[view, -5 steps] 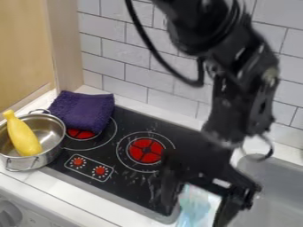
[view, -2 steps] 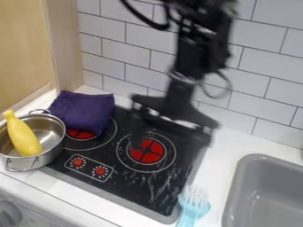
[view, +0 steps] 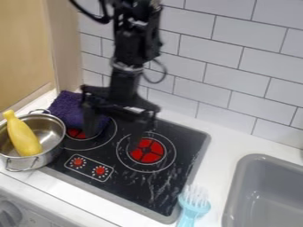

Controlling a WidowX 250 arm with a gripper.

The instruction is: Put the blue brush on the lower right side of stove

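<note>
**Blue brush found at the stove's lower right corner; gripper over the stove, jaws spread**

The stove [view: 142, 186] serves as reference for all positions. The blue brush [view: 194, 206] lies at the stove's lower right corner, on the counter [view: 219, 177] side of the rim. Its white bristles point toward the tiled wall [view: 228, 84] behind the stove; its handle runs toward the near side. Contact between brush and rim cannot be determined.

The gripper [view: 114, 138] hangs above the rear left part of the stove, well apart from the brush. Its jaws stand spread, one in front of the purple cloth [view: 66, 108], the other near the red centre of the right-hand burner [view: 146, 150]. Nothing is pinched between them.

The cloth lies folded at the stove's rear left corner. A metal pot [view: 52, 153] stands at the stove's left side, containing a yellow squash-shaped item [view: 24, 136], tilted against the wall of the pot. A grey sink [view: 235, 190] is set in the counter to the stove's right.
</note>
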